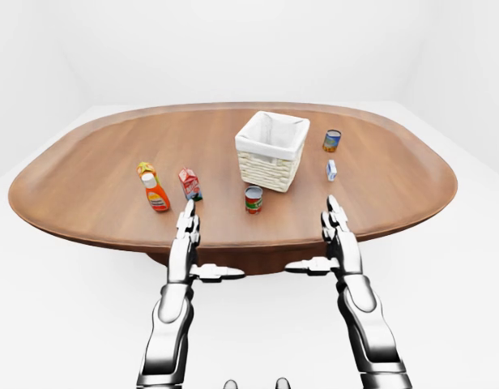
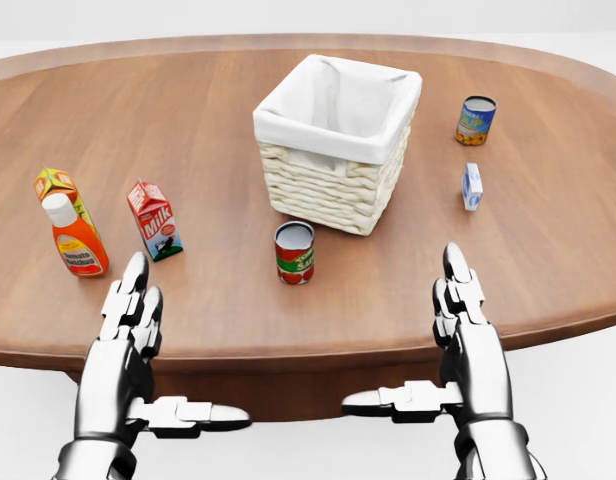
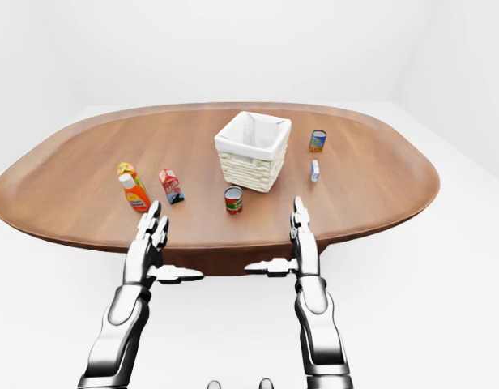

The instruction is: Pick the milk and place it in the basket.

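While both arms reach in from the bottom of the head view, the left hand (image 2: 128, 330) and right hand (image 2: 468, 330) hover flat over the near rim of the oval wooden table (image 2: 548, 250), fingers extended straight toward the top of the view, thumbs pointing inward toward each other; both are fully spread and hold nothing. Milk carton (image 2: 154, 220), red and white with "Milk" printed on its side, stands upright on the table just above the left hand's fingertips (image 2: 136, 268), apart from them, no contact visible. Just left of the carton stands an orange bottle (image 2: 76, 238) with a white cap, and a small orange-yellow carton (image 2: 56, 185) sits right behind it, partly hidden; whether these two touch cannot be told. Wicker basket (image 2: 333, 190) with a white cloth lining sits near the table's middle, to the right of the milk and well apart from it; its inside shows only cloth. Red-labelled can (image 2: 294, 252) stands upright just below the basket's lower corner in the head view, close to it but separate. To the right of the basket stand a blue-and-yellow can (image 2: 475, 120) and, lower in the view, a small blue-and-white carton (image 2: 472, 186), both upright, apart from each other, above the right hand. Surroundings are plain white floor (image 1: 55, 308) and walls.
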You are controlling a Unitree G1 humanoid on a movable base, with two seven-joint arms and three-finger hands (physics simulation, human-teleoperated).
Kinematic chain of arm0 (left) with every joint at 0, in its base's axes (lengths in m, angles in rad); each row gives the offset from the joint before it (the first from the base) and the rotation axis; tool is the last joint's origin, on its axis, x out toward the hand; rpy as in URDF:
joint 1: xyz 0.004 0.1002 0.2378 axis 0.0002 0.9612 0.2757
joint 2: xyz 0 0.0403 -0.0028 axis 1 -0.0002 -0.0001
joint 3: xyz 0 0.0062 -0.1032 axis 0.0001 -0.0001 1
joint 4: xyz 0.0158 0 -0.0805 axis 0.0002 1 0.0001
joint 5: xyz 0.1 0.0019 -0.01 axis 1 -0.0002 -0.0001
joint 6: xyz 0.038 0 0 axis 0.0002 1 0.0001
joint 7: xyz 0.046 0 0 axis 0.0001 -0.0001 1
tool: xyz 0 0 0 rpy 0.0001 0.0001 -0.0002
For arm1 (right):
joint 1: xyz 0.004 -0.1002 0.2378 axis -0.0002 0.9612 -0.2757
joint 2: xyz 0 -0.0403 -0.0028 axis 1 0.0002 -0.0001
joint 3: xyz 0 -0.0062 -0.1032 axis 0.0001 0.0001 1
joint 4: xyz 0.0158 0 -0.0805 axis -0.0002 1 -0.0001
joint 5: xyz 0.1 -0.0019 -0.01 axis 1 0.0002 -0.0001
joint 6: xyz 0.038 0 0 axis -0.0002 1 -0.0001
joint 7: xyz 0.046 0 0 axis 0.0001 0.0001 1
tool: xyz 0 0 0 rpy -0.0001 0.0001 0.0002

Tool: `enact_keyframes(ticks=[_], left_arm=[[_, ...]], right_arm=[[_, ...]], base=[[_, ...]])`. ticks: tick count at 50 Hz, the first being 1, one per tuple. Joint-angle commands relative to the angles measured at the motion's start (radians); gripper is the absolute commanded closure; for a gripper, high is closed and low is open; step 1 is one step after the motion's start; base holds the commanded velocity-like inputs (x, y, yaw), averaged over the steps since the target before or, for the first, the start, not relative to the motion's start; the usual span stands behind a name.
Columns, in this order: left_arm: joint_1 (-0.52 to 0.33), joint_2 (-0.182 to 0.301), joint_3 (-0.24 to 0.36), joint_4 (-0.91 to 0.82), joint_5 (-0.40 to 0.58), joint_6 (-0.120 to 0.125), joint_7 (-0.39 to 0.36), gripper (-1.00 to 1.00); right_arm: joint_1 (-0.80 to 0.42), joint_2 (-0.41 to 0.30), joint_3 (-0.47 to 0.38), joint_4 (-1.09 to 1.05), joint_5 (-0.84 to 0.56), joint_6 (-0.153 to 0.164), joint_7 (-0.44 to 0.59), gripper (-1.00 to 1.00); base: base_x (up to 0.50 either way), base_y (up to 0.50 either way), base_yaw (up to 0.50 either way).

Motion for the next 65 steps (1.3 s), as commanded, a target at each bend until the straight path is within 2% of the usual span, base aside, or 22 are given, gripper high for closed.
enact_keyframes(ticks=[1,2,3,4,6,12,14,15,23,24,25,30,32,36,38,47,49,51,56,57,59,65], left_arm=[[0.068,0.004,0.0,-0.155,-0.02,0.007,-0.053,-1.0],[0.07,0.005,0.006,-0.168,-0.022,0.016,-0.051,-1.0],[0.073,0.008,0.005,-0.168,-0.015,-0.01,-0.059,-1.0],[0.073,0.008,0.005,-0.168,-0.015,-0.011,-0.06,-1.0],[0.099,0.009,-0.008,-0.23,-0.004,0.006,-0.07,-1.0],[0.149,0.007,-0.039,-0.338,0.063,0.001,-0.052,-1.0],[0.163,0.007,-0.043,-0.376,0.063,0.011,-0.056,-1.0],[0.178,0.009,-0.048,-0.412,0.065,0.026,-0.06,-1.0],[0.203,0.012,-0.043,-0.478,0.081,0.02,-0.066,-1.0],[0.203,0.011,-0.041,-0.479,0.078,0.014,-0.065,-1.0],[0.207,0.013,-0.043,-0.463,0.117,-0.032,-0.047,-1.0],[0.213,0.01,-0.044,-0.47,0.133,-0.032,-0.04,-1.0],[0.226,0.018,-0.054,-0.473,0.166,-0.065,-0.041,-1.0],[0.229,0.013,-0.047,-0.493,0.162,-0.054,-0.041,-1.0],[0.217,0.01,-0.034,-0.493,0.154,-0.03,-0.04,-1.0],[0.219,0.004,-0.008,-0.517,0.128,-0.014,-0.055,-1.0],[0.222,0.002,-0.01,-0.529,0.117,0.003,-0.059,-1.0],[0.227,0.004,-0.011,-0.536,0.124,-0.005,-0.057,-1.0],[0.242,0.003,-0.015,-0.563,0.134,-0.002,-0.053,-1.0],[0.248,0.003,-0.017,-0.579,0.121,0.007,-0.062,-1.0],[0.246,0.004,-0.018,-0.571,0.137,-0.006,-0.054,-1.0],[0.247,0.005,-0.025,-0.559,0.144,-0.014,-0.05,-1.0]], right_arm=[[0.038,-0.008,-0.01,-0.191,-0.027,0.033,-0.006,-1.0],[0.042,-0.009,-0.007,-0.199,-0.018,0.033,0.01,-1.0],[0.046,-0.012,-0.003,-0.201,-0.021,0.033,0.022,-1.0],[0.046,-0.011,-0.004,-0.201,-0.022,0.033,0.024,-1.0],[0.058,-0.007,0.002,-0.248,-0.03,0.033,0.026,-1.0],[0.077,-0.007,0.008,-0.321,-0.062,0.033,0.031,-1.0],[0.083,-0.005,0.008,-0.349,-0.048,0.033,0.045,-1.0],[0.094,-0.004,0.012,-0.392,-0.023,0.033,0.067,-1.0],[0.124,-0.004,0.036,-0.502,-0.086,0.033,0.064,-1.0],[0.125,-0.003,0.037,-0.509,-0.084,0.033,0.066,-1.0],[0.129,-0.005,0.044,-0.517,-0.095,0.033,0.065,-1.0],[0.135,-0.007,0.05,-0.545,-0.103,0.033,0.073,-1.0],[0.136,-0.009,0.05,-0.558,-0.119,0.033,0.073,-1.0],[0.131,-0.004,0.038,-0.596,-0.1,0.033,0.083,-1.0],[0.133,-0.007,0.039,-0.608,-0.103,0.033,0.087,-1.0],[0.139,-0.005,0.034,-0.619,-0.089,0.033,0.1,-1.0],[0.137,-0.004,0.032,-0.622,-0.085,0.033,0.099,-1.0],[0.137,-0.004,0.032,-0.625,-0.083,0.033,0.1,-1.0],[0.131,0.003,0.017,-0.645,-0.009,0.033,0.109,-1.0],[0.13,-0.001,0.016,-0.648,-0.02,0.033,0.102,-1.0],[0.131,-0.002,0.015,-0.66,-0.021,0.033,0.1,-1.0],[0.135,-0.003,0.021,-0.66,-0.026,0.033,0.099,-1.0]], base=[[0.0,0.0,0.0],[0.0,0.0,0.0],[0.0,0.0,0.0],[0.0,0.0,0.0],[0.0,0.0,0.0],[0.0,0.0,0.0],[0.0,0.0,0.0],[0.0,0.0,0.0],[0.0,0.0,0.0],[0.0,0.0,0.0],[0.0,0.0,0.0],[0.0,0.0,0.0],[0.0,0.0,0.0],[0.0,0.0,0.0],[0.0,0.0,0.0],[0.0,0.0,0.0],[0.0,0.0,0.0],[0.0,0.0,0.0],[0.06,0.0,0.0],[0.16,0.0,0.0],[0.16,0.0,0.0],[0.15,0.0,0.0]])
